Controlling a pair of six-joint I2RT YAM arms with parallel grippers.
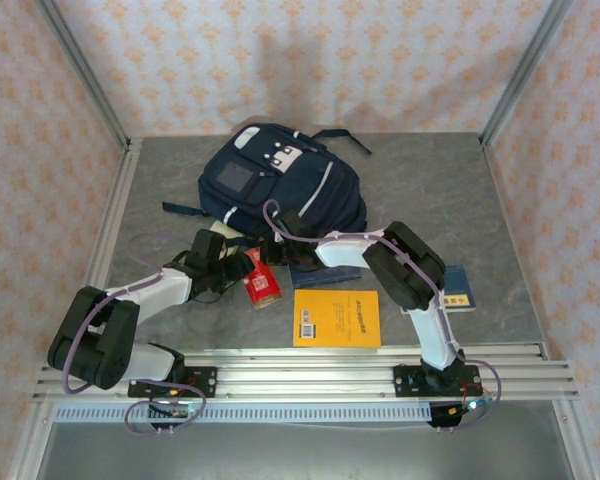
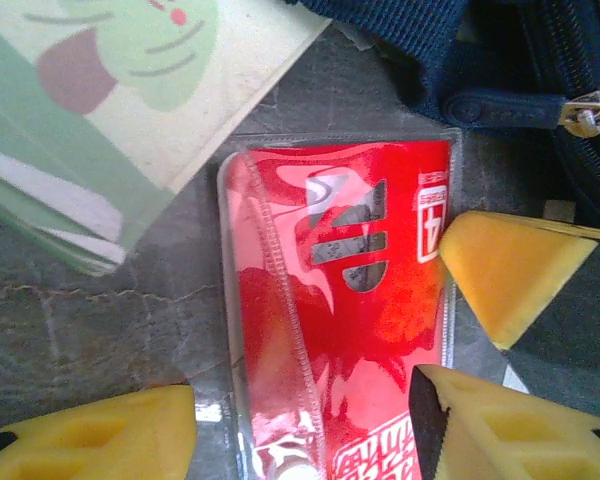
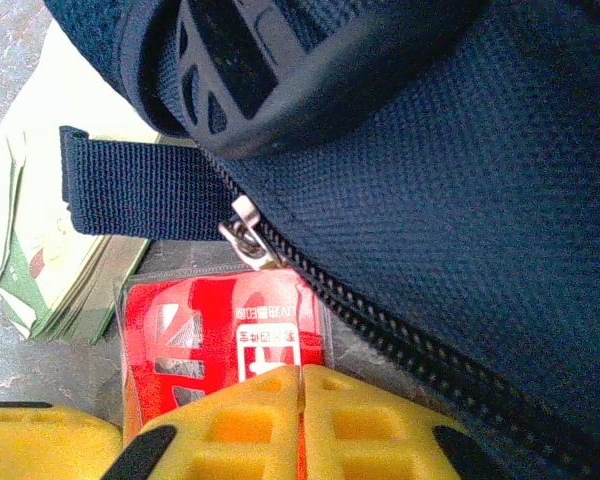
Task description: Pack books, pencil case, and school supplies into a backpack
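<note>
The navy backpack (image 1: 280, 185) lies at the back middle of the table, its zipper pull (image 3: 245, 238) just above a red packet (image 2: 340, 300). My left gripper (image 2: 300, 435) is open, its yellow fingers (image 2: 90, 440) standing on either side of the packet's lower end. My right gripper (image 3: 302, 400) is shut, its tips over the packet's edge by the backpack; I cannot tell if they pinch it. A green-edged packet (image 2: 110, 110) lies beside the red one. The orange-yellow book (image 1: 336, 318) lies near the front, with navy books behind it (image 1: 325, 272) and to the right (image 1: 458, 288).
A dark backpack strap (image 3: 130, 185) lies over the green-edged packet. The aluminium rail (image 1: 310, 365) runs along the near edge, and patterned walls close in the table on three sides.
</note>
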